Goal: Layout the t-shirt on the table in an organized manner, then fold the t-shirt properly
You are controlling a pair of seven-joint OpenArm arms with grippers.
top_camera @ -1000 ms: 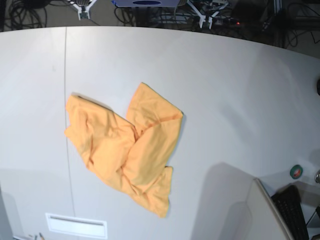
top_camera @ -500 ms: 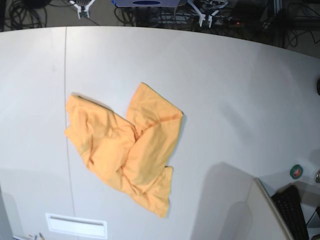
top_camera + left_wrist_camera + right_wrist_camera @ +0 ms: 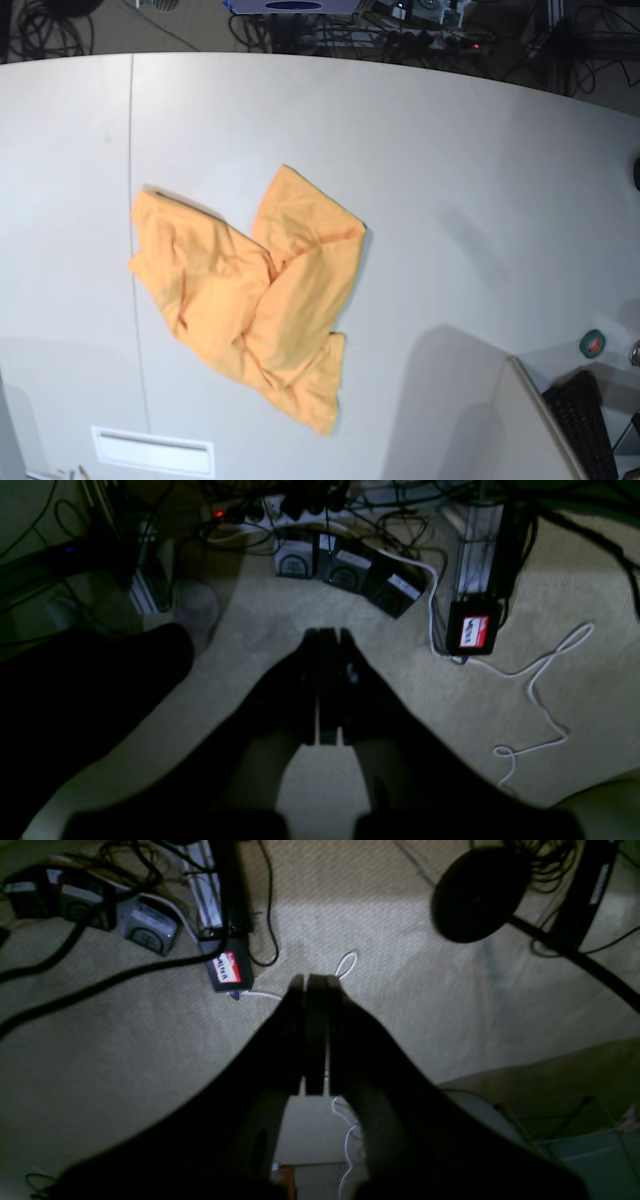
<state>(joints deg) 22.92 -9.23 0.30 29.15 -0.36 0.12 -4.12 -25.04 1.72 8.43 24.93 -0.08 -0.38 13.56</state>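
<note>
The orange-yellow t-shirt point(image 3: 250, 300) lies crumpled and folded over itself left of the middle of the white-grey table point(image 3: 450, 180). Neither arm reaches over the table in the base view. In the left wrist view my left gripper point(image 3: 327, 636) is shut, its dark fingers pressed together with nothing between them, above a carpeted floor. In the right wrist view my right gripper point(image 3: 315, 981) is likewise shut and empty over the carpet. Neither wrist view shows the shirt.
A thin dark seam point(image 3: 131, 200) runs down the table's left part. A white slotted strip point(image 3: 152, 451) sits at the front edge. At the right are a green tape roll point(image 3: 593, 343) and a keyboard point(image 3: 588, 425). Power adapters point(image 3: 345, 572) and cables lie on the floor.
The two white gripper tips seen beyond the table's far edge have drawn back mostly out of the base view. The t-shirt has not moved.
</note>
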